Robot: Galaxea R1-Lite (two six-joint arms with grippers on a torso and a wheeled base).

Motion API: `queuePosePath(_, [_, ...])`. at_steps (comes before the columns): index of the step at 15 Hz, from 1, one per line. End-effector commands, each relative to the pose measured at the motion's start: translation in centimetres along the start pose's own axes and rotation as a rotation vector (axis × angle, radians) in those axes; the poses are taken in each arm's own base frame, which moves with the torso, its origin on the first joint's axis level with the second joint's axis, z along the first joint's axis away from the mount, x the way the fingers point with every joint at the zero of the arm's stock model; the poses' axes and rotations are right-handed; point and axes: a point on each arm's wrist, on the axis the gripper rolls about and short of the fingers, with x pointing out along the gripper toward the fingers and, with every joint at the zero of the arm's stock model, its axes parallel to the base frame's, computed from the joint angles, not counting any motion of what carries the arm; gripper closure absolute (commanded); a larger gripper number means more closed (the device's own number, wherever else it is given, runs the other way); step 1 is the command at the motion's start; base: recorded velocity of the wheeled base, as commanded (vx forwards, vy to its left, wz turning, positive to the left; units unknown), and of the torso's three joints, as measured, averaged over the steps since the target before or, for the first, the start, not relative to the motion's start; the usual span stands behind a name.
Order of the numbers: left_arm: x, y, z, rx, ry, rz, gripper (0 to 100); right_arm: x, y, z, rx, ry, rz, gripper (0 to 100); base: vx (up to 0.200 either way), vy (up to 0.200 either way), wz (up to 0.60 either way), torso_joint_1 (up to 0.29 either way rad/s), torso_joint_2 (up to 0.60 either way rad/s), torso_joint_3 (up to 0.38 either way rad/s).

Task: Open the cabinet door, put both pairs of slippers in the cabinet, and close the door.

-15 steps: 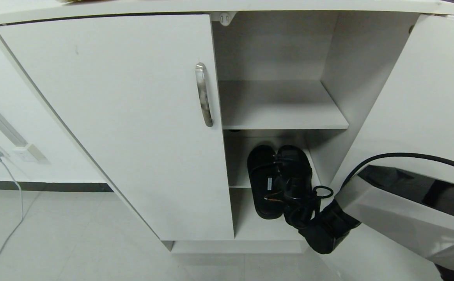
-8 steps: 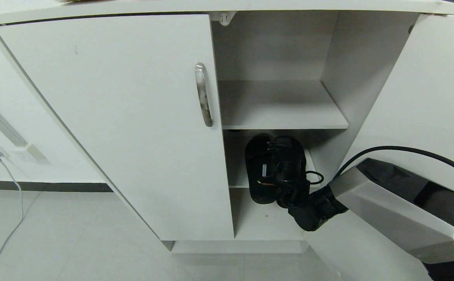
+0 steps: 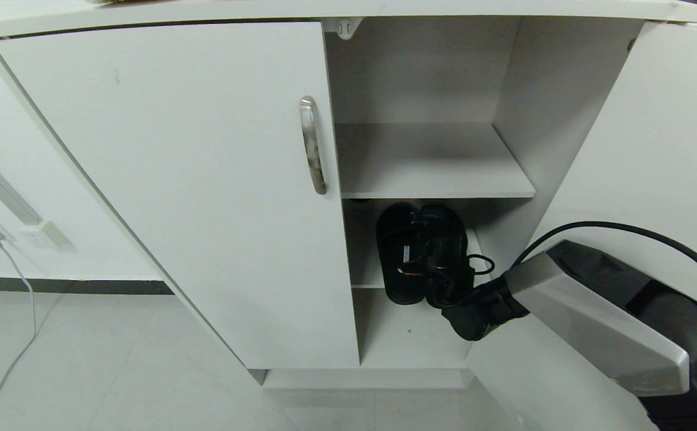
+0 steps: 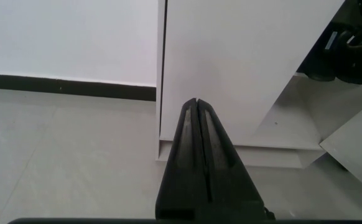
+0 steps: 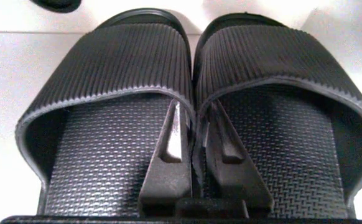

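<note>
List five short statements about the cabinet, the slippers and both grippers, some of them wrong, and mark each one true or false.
1. The left door is shut. True.
2. The pair of slippers lies on the upper shelf. False: it is in the compartment below that shelf.
3. The right gripper pinches the slippers' adjoining inner walls between its fingers. True.
4. The left gripper is open. False: its fingers are pressed together and hold nothing.
5. The right door is closed. False: it stands swung open.
</note>
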Motion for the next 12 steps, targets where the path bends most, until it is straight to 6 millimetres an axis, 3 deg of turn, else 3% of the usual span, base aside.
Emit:
queuePosePath(1, [0.0,0.0,0.0,0.000,0.001,0.001,100,0.2,-0.1,-0.3,-0.003,0.008,-0.001,100,0.000,0.000,0.00,0.000,0.00,0.000])
queuePosePath(6, [0.0,0.0,0.0,0.000,0.001,0.001,100,0.1,0.0,-0.3,-0.007,0.012,0.002,100,0.000,0.000,0.00,0.000,0.00,0.000])
queuePosePath(7, [0.0,0.0,0.0,0.000,0.001,0.001,100,0.0,-0.1,-0.4,-0.010,0.017,0.001,0,0.000,0.000,0.00,0.000,0.00,0.000])
queuePosePath(12, [0.0,0.0,0.0,0.000,0.001,0.001,100,-3.2,-0.4,-0.1,-0.039,0.057,0.027,0,0.000,0.000,0.00,0.000,0.00,0.000])
